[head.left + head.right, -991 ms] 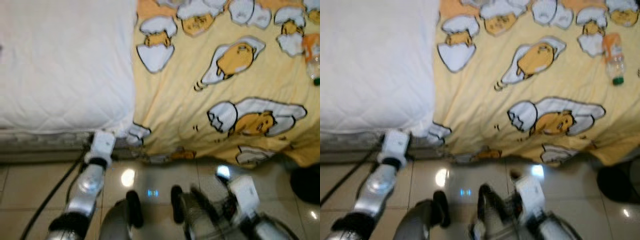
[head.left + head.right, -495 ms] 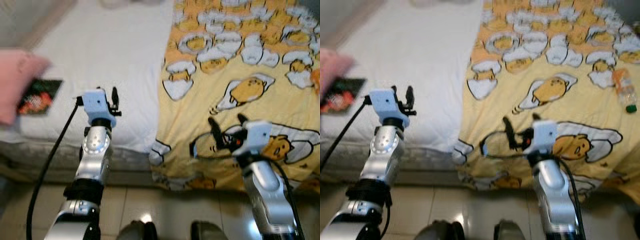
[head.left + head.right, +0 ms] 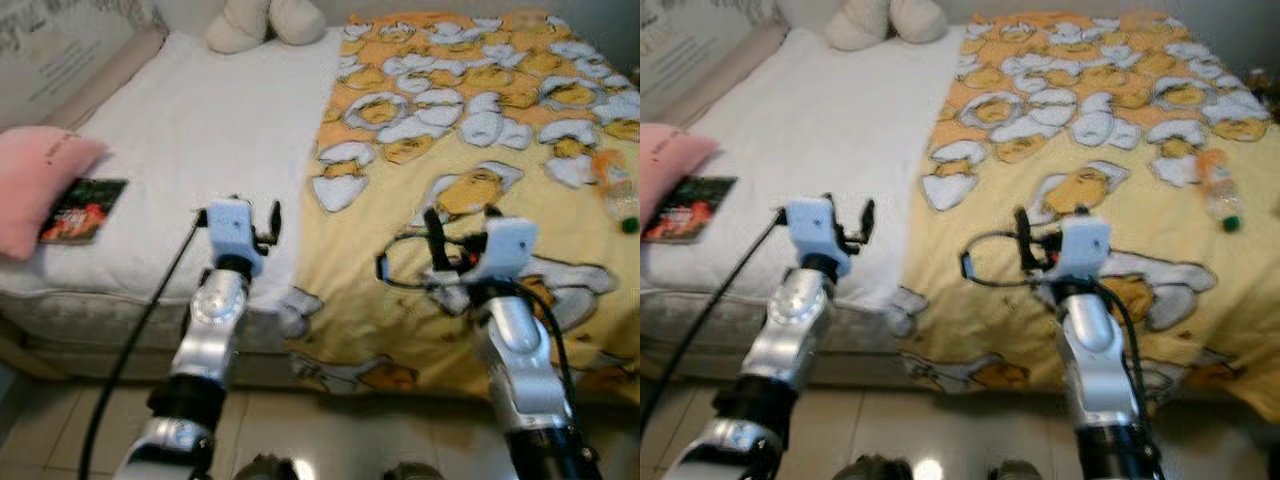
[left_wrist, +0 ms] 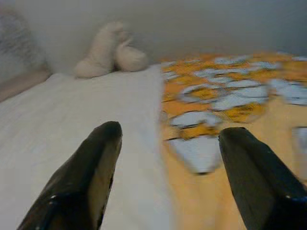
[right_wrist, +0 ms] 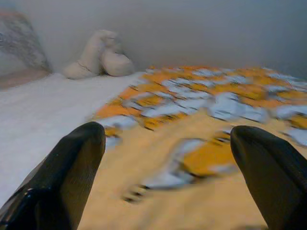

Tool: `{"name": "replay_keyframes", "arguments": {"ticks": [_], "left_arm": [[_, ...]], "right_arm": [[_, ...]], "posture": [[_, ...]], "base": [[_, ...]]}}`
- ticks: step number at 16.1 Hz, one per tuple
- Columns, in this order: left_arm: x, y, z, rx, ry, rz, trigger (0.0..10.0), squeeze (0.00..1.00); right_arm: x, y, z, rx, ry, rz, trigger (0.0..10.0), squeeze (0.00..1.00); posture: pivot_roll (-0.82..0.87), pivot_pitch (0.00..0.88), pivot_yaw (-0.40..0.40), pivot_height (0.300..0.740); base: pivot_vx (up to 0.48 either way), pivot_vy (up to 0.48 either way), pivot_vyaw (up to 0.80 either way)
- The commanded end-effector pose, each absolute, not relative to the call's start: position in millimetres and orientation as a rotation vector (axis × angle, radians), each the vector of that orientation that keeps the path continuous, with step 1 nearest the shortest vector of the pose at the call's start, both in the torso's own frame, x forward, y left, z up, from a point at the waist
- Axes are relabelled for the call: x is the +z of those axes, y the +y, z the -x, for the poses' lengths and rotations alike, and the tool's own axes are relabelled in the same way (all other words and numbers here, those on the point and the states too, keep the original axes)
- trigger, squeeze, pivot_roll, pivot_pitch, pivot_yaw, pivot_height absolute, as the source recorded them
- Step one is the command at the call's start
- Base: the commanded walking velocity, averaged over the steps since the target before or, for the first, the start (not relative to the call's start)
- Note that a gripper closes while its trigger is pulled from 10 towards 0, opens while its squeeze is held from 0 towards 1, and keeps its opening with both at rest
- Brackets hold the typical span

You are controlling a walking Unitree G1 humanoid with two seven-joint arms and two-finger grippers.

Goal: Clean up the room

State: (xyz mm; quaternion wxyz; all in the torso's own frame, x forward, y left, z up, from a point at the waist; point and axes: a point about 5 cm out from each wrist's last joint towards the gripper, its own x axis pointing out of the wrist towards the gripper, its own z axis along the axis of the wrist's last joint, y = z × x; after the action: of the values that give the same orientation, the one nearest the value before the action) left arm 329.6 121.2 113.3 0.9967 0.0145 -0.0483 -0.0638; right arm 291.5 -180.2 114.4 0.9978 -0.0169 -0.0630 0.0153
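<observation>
The left claw (image 3: 252, 222) is raised over the near edge of the white mattress (image 3: 200, 130). Its two black fingers (image 4: 86, 172) stand wide apart and hold nothing. To its left, near the edge of the bed, lie a pink pillow (image 3: 35, 185) and beside it a dark book (image 3: 85, 208). At the head of the bed sits a cream soft toy (image 3: 262, 20).

The right claw (image 3: 460, 232) is lifted over the yellow blanket (image 3: 480, 130) with the egg pattern; its fingers (image 5: 67, 167) are also spread and empty. Far to the right, on the blanket, lies a plastic bottle (image 3: 1218, 192) with a green cap, well apart from this claw.

I judge that the tidying is only at the start: the robot stands at the bedside with both forearms held forward and up, ready to reach. The next move probably needs a choice of one thing, perhaps the bottle, and a long reach to the right.
</observation>
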Motion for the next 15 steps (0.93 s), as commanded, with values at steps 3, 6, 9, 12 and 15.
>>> {"name": "replay_keyframes", "arguments": {"ticks": [3,6,9,12,15], "left_arm": [[97.2,124.5,-322.8,-0.084,-0.023,-0.024,10.0,0.0],[98.9,122.9,-328.4,-0.074,-0.03,-0.049,10.0,0.61],[100.2,124.3,-332.7,-0.057,-0.028,-0.051,10.0,1.0],[98.7,122.1,-334.1,-0.055,-0.021,-0.047,10.0,1.0],[98.1,121.3,-336.1,-0.052,-0.016,-0.048,10.0,1.0]], "right_arm": [[105.4,-180.5,-287.9,0.049,-0.092,0.036,10.0,1.0],[103.2,-176.2,-289.5,0.087,-0.097,0.05,10.0,1.0],[103.8,-167.4,-292.1,0.135,-0.099,0.098,10.0,0.0],[103.8,-164.2,-290.7,0.147,-0.104,0.129,10.0,0.0],[102.3,-164.0,-290.3,0.155,-0.098,0.121,10.0,0.0]], "posture": [[-0.24,0.0,0.096,0.74],[-0.24,0.0,0.091,0.74],[-0.25,0.0,0.099,0.74],[-0.26,0.0,0.098,0.74],[-0.26,0.0,0.092,0.74]], "base": [[0.0,-0.428,0.0],[0.0,-0.426,0.0],[0.265,-0.399,0.0],[0.284,-0.384,0.0],[0.282,-0.385,0.0]]}}
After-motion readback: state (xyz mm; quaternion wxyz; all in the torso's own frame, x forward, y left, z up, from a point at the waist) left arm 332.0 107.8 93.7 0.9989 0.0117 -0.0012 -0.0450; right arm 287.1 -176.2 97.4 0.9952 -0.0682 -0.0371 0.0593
